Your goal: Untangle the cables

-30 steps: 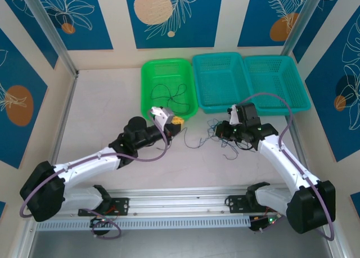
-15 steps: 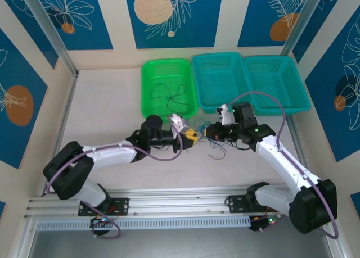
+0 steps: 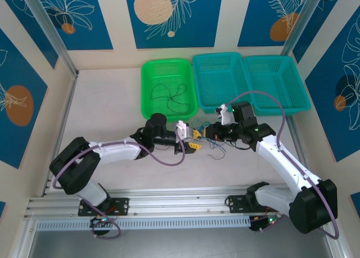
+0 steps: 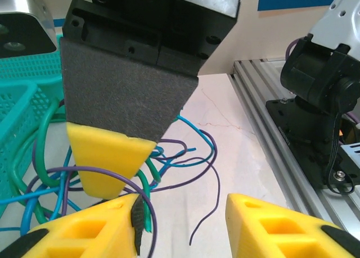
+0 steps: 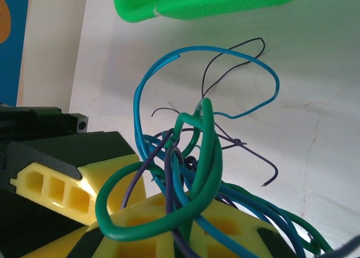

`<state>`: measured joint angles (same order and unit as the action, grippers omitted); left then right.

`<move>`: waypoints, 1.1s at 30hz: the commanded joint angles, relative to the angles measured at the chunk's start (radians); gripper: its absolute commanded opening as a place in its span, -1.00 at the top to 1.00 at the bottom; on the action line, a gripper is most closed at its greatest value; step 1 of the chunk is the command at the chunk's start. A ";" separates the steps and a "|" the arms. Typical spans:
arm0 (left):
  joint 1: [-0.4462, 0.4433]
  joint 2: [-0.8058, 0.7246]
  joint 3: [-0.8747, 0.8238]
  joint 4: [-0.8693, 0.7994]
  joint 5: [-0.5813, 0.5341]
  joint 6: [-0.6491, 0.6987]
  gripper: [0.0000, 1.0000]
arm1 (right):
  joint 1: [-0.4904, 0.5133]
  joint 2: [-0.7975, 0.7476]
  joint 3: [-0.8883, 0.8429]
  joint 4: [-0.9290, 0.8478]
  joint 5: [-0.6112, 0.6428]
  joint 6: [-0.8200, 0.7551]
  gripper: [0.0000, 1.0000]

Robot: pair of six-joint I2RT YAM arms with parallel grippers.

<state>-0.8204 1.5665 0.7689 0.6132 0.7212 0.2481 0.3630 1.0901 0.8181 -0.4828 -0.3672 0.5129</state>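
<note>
The cables [image 3: 215,144] are a curly knot of green, teal-blue, purple and dark strands just off the green basket's [image 3: 143,89] near right corner. They are partly lifted, with loose ends trailing onto the surface [image 3: 112,112], and here's why: the right tool [image 3: 209,132] has them. Its yellow pads look pinched together on the bundle, and in the right wrist view a thick green loop and several blue strands drape over them. It reads as the anchor, holding the knot up and steady so single strands hang free enough to pick at. Coming straight at it, also just off that near right corner of the basket, is the left tool [image 4: 183,204], partly open with nothing between its pads. In its own wrist view a purple loop crosses right over the tip of one finger [image 4: 79,232], with green and teal strands bunched just behind. My read: it is lining up to take one strand and draw it out against the right tool's hold. Inside the green basket a lone black strand [image 3: 169,94] lies on its own, which suggests freed strands get dropped there. The two teal baskets [image 3: 198,84] to the green basket's right hold nothing I can make out. The danger now is those crossings. These strands are so thin and so close together that closing here could catch two colours at once, or hook that purple loop and drag the whole knot along.
</note>
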 commanded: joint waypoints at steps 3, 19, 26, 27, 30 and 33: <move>-0.006 0.064 0.047 0.057 0.012 0.019 0.15 | 0.021 0.002 0.041 -0.008 -0.022 0.008 1.00; -0.006 0.052 0.035 0.195 -0.099 -0.167 0.58 | 0.033 0.035 0.018 0.001 0.030 0.000 1.00; -0.011 0.113 0.074 0.234 -0.149 -0.254 0.79 | 0.042 0.047 0.028 0.008 0.043 0.003 1.00; -0.011 0.115 0.069 0.247 -0.163 -0.263 0.89 | 0.040 0.044 0.029 0.004 0.051 -0.001 1.00; -0.011 0.102 0.058 0.254 -0.209 -0.287 1.00 | 0.040 0.036 0.011 -0.007 0.132 -0.008 1.00; -0.012 0.056 0.050 0.207 -0.263 -0.308 1.00 | 0.026 0.021 -0.040 -0.007 0.313 0.027 0.96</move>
<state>-0.8288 1.6764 0.7956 0.7513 0.5396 -0.0216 0.3859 1.1278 0.8185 -0.4488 -0.1875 0.5194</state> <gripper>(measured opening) 0.045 0.087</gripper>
